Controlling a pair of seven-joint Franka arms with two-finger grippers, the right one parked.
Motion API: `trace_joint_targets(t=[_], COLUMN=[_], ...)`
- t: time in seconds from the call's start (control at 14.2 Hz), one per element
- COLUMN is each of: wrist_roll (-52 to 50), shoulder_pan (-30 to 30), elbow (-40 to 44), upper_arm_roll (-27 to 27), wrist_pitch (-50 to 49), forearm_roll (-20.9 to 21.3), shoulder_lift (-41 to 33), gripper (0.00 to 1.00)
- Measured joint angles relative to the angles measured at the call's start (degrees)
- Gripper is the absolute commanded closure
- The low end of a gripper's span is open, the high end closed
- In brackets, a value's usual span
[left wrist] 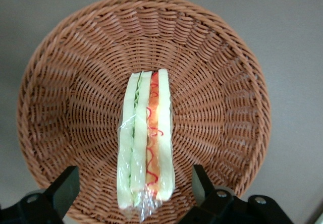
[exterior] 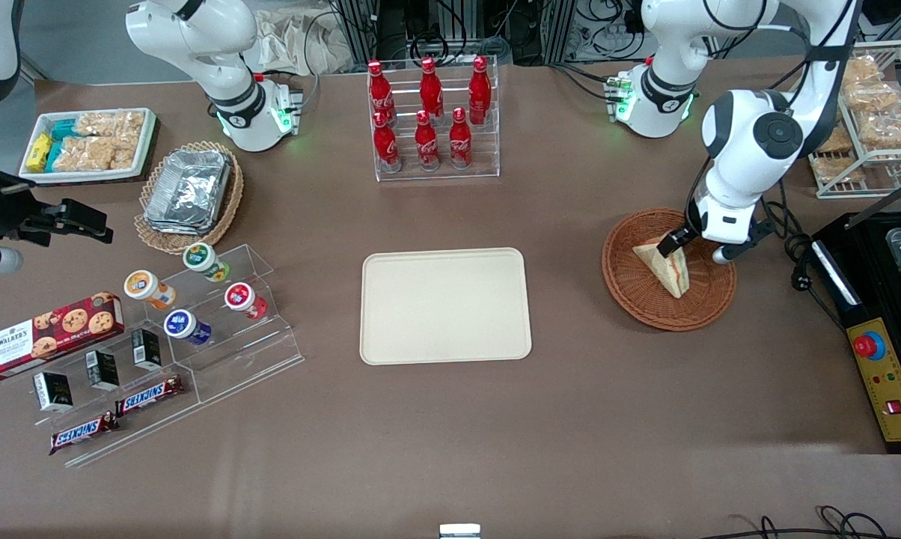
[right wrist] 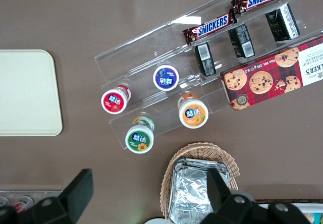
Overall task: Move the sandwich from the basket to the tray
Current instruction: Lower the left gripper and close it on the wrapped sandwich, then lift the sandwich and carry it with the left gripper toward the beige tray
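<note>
Wicker basket (left wrist: pixel 75 82) holds the sandwich (left wrist: pixel 146 143), spread gripper (left wrist: pixel 133 188) fingers (left wrist: pixel 63 188) straddling it, tips in view.

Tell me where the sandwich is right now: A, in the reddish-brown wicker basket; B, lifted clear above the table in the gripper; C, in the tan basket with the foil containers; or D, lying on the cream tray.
A: the sandwich lies in the basket, with the open gripper straddling it; the tray holds nothing.
</note>
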Motion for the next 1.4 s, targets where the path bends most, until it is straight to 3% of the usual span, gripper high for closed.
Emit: trace_joint_targets(t=[0.35, 0.49, 1.12, 1.4], wrist_roll=[-0.3, -0.2, -2.0, -0.9], shoulder_pan=[0.0, 0.0, 0.0, 0.0], elbow=[-2.0, -2.1, -0.6, 3.0], upper_arm_roll=[0.0, 0.0, 0.0, -0.1], wrist_pitch=[7.9, 9.1, 9.2, -1.1], forearm_roll=[0.0, -0.1, -0.1, 0.2], shoulder_lift=[5.6, 7.0, 6.1, 0.6], gripper=[0.04, 1.0, 1.0, 1.0])
